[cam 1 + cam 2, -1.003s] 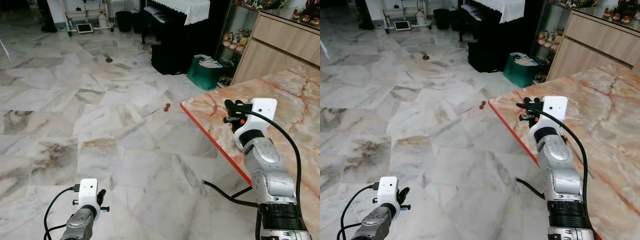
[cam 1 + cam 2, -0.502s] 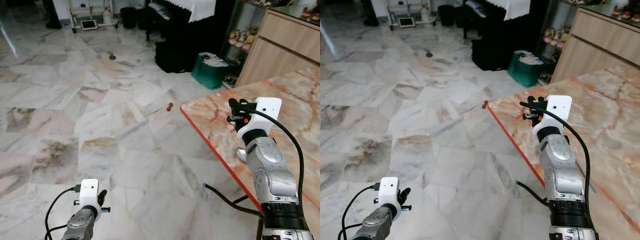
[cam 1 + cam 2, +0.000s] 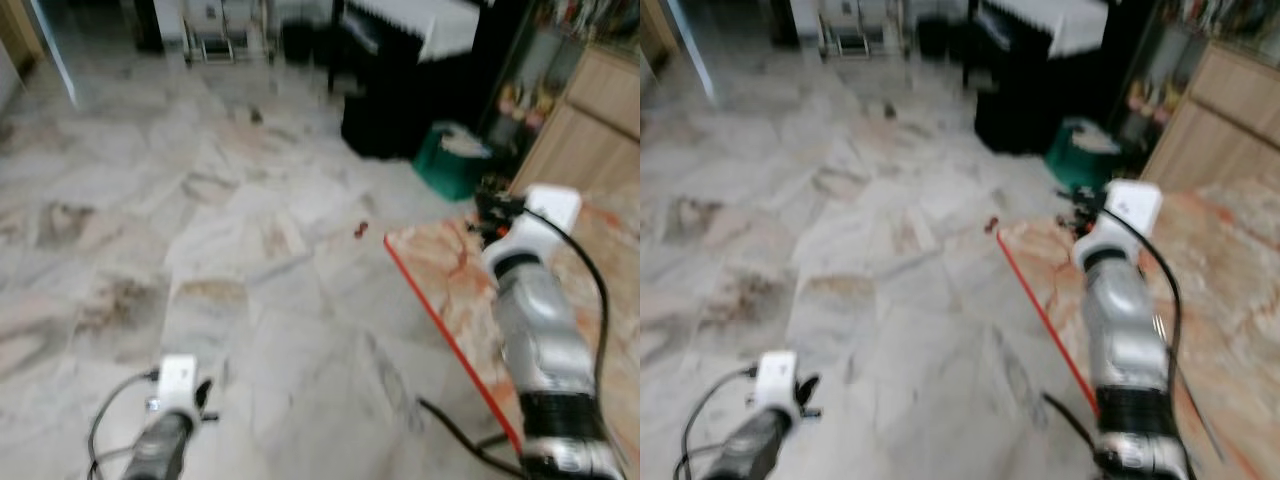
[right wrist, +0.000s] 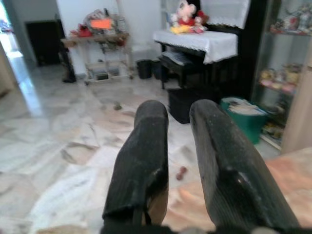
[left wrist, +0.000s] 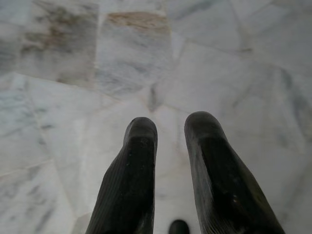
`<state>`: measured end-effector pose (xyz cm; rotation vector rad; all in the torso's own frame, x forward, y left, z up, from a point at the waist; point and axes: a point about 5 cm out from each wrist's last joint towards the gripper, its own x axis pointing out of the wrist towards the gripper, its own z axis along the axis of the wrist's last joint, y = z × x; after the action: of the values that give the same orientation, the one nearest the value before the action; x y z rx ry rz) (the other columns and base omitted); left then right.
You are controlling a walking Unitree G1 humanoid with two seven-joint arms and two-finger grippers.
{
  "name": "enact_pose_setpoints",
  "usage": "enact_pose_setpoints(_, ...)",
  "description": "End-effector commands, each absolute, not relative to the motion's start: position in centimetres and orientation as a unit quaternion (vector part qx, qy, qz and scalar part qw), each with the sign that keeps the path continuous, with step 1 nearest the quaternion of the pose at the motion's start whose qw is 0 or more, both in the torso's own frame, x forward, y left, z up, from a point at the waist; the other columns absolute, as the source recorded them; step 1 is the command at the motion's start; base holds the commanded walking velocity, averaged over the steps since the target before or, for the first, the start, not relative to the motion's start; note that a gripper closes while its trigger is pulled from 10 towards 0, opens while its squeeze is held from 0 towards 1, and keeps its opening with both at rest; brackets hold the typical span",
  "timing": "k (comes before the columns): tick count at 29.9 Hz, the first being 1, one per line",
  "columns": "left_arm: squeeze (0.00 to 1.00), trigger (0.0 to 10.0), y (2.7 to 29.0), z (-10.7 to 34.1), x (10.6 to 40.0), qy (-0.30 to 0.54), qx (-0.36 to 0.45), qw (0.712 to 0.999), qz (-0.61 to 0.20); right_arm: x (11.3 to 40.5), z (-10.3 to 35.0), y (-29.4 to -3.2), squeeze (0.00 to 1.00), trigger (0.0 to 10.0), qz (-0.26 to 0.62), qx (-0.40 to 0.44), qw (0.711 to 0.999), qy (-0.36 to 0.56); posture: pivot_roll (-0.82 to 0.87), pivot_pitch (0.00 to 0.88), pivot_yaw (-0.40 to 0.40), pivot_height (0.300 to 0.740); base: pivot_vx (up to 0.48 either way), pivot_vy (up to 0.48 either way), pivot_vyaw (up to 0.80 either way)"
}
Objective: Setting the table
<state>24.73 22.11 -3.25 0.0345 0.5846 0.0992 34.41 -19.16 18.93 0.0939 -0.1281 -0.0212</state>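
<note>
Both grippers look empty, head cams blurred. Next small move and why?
Probably hold still until the view settles, then look for tableware. The head views are smeared by motion. The right gripper is raised over the corner of the marble table, fingers apart with nothing between them; the left gripper hangs low over the floor, also open and empty. No dishes can be made out.

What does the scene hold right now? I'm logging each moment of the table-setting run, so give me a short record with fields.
view: head views blurred
table: pink marble top with a red edge, to the robot's right
right gripper: raised over the table's corner, fingers slightly apart, nothing between them
left gripper: hanging low over the marble floor, fingers slightly apart, holding nothing
beyond table: green bin, black piano under a white cloth
</note>
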Motion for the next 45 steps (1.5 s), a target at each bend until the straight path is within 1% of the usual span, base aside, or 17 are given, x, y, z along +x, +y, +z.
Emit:
enact_pose_setpoints(1,0.0,10.0,21.3,-3.5,24.7,0.296,0.007,0.954,0.044,34.0,18.3,-20.5,0.0,10.0,-0.03,0.043,0.997,-0.051,0.12,0.0,-0.034,0.727,0.0,0.0,-0.77)
enact_pose_setpoints(6,0.0,10.0,21.3,-3.5,24.8,0.297,0.007,0.954,0.044,33.7,19.2,-21.2,0.0,10.0,-0.003,0.012,0.999,-0.053,0.11,0.0,-0.028,0.727,0.0,0.0,-0.5)
enact_pose_setpoints(9,0.0,10.0,21.3,-3.5,24.8,0.299,0.007,0.953,0.043,33.6,19.1,-21.7,0.0,10.0,0.025,-0.043,0.999,-0.018,0.1,0.0,-0.024,0.727,0.0,0.0,0.0)
enact_pose_setpoints(10,0.0,10.0,21.3,-3.6,24.7,0.3,0.007,0.953,0.041,32.8,17.9,-21.6,0.0,10.0,0.109,-0.112,0.986,0.059,0.09,0.0,-0.022,0.727,0.0,0.0,0.0)
enact_pose_setpoints(11,0.0,10.0,21.2,-3.6,24.8,0.301,0.007,0.953,0.041,31.8,17.0,-21.6,0.0,10.0,0.17,-0.176,0.964,0.103,0.1,0.0,-0.022,0.727,0.0,0.0,0.0)
enact_pose_setpoints(14,0.0,10.0,21.2,-3.6,24.7,0.302,0.007,0.953,0.041,30.5,16.5,-22.1,0.0,10.0,0.214,-0.207,0.945,0.135,0.09,0.0,-0.02,0.727,0.0,0.0,0.0)
enact_pose_setpoints(16,0.0,10.0,21.2,-3.6,24.7,0.302,0.007,0.952,0.04,30.2,16.7,-22.6,0.0,10.0,0.213,-0.197,0.947,0.136,0.09,0.0,-0.021,0.727,0.0,0.0,0.0)
enact_pose_setpoints(18,0.0,10.0,21.3,-3.6,24.7,0.303,0.006,0.952,0.042,29.5,17.3,-24.7,0.0,10.0,0.184,-0.198,0.952,0.145,0.08,0.0,-0.019,0.727,0.0,0.0,0.0)
enact_pose_setpoints(19,0.0,10.0,21.3,-3.6,24.7,0.303,0.006,0.952,0.042,29.5,17.3,-24.7,0.0,10.0,0.184,-0.198,0.952,0.145,0.08,0.0,-0.019,0.727,0.0,0.0,0.0)
enact_pose_setpoints(20,0.0,10.0,21.3,-3.6,24.7,0.304,0.006,0.952,0.042,29.1,17.5,-25.4,0.0,10.0,0.18,-0.203,0.95,0.157,0.08,0.0,-0.019,0.727,0.0,0.0,0.0)
enact_pose_setpoints(23,0.0,10.0,21.2,-3.8,24.5,0.307,0.006,0.951,0.04,27.8,17.7,-26.3,0.0,10.0,0.181,-0.213,0.942,0.186,0.08,0.0,-0.015,0.727,0.0,0.0,0.0)
enact_pose_setpoints(24,0.0,10.0,21.2,-3.8,24.5,0.307,0.006,0.951,0.04,27.8,17.7,-26.3,0.0,10.0,0.181,-0.213,0.942,0.186,0.08,0.0,-0.015,0.727,0.0,0.0,0.0)
enact_pose_setpoints(27,0.0,10.0,21.3,-3.8,24.5,0.307,0.006,0.951,0.04,26.1,17.6,-26.7,0.0,10.0,0.201,-0.229,0.929,0.211,0.07,0.0,-0.013,0.727,0.0,0.0,0.0)
enact_pose_setpoints(35,0.0,10.0,21.4,-3.9,24.4,0.311,0.008,0.95,0.037,23.7,16.1,-26.6,0.0,10.0,0.218,-0.203,0.922,0.248,0.06,0.0,-0.009,0.727,0.0,0.0,0.0)
enact_pose_setpoints(38,0.0,10.0,21.3,-3.9,24.3,0.313,0.007,0.949,0.036,22.4,15.4,-26.6,0.0,10.0,0.233,-0.198,0.912,0.274,0.06,0.0,-0.008,0.727,0.0,0.0,0.0)
enact_pose_setpoints(41,0.0,10.0,21.3,-4.0,24.2,0.315,0.007,0.948,0.035,21.5,14.7,-27.5,0.0,10.0,0.21,-0.19,0.911,0.301,0.05,0.0,-0.009,0.727,0.0,0.0,0.0)
enact_pose_setpoints(45,0.0,10.0,21.3,-4.1,24.1,0.319,0.007,0.947,0.035,20.2,14.0,-28.5,0.0,10.0,0.196,-0.201,0.899,0.336,0.04,0.0,-0.007,0.727,0.0,0.0,0.0)
